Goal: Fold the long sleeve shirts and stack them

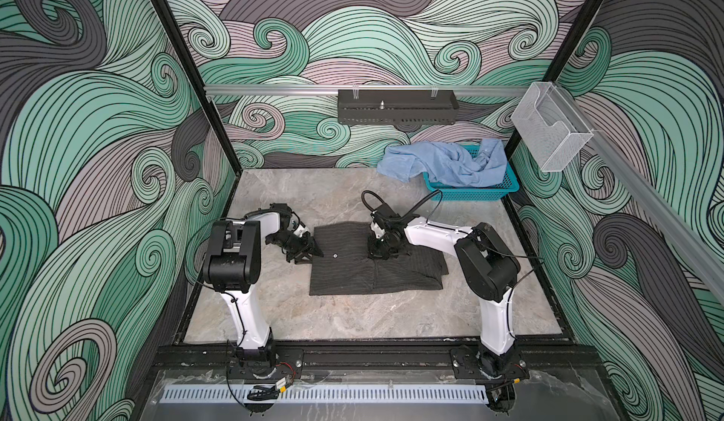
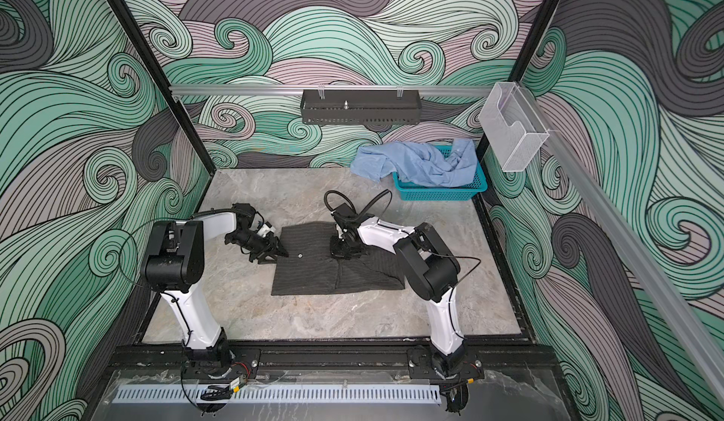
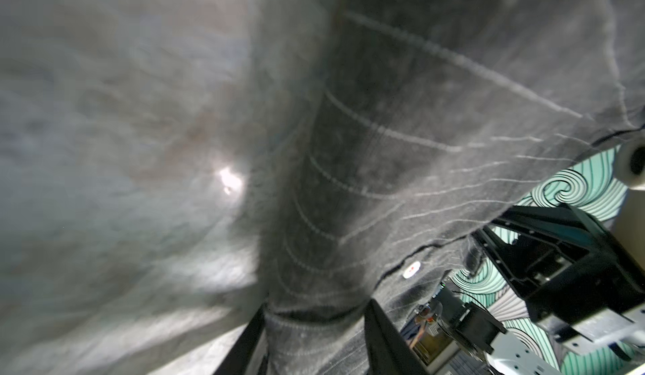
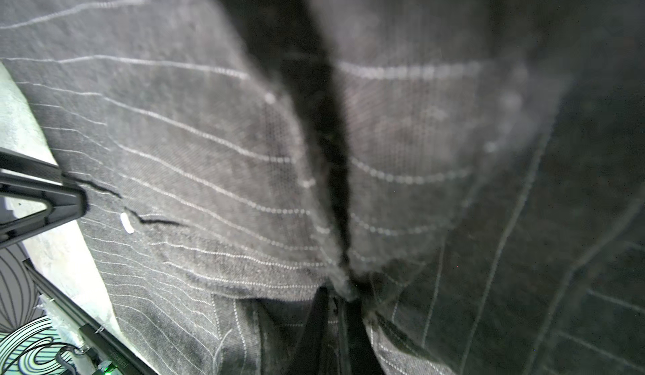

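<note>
In a top view the charcoal pinstripe shirt (image 1: 364,270) lies folded into a rough rectangle mid-way across the table (image 1: 352,321), one pale button showing. The light blue shirt (image 1: 446,162) is crumpled in the teal basket (image 1: 474,194) back right, spilling over its left rim. The left gripper (image 1: 313,251) sits at the dark shirt's left edge, and the right gripper (image 1: 382,253) is down on its upper middle.

Left wrist view: fingers (image 3: 384,342) apart with a pinstripe fold between them, and I can't tell if it's clamped.

Right wrist view: jaws pinched nearly closed on bunched dark cloth.
</note>
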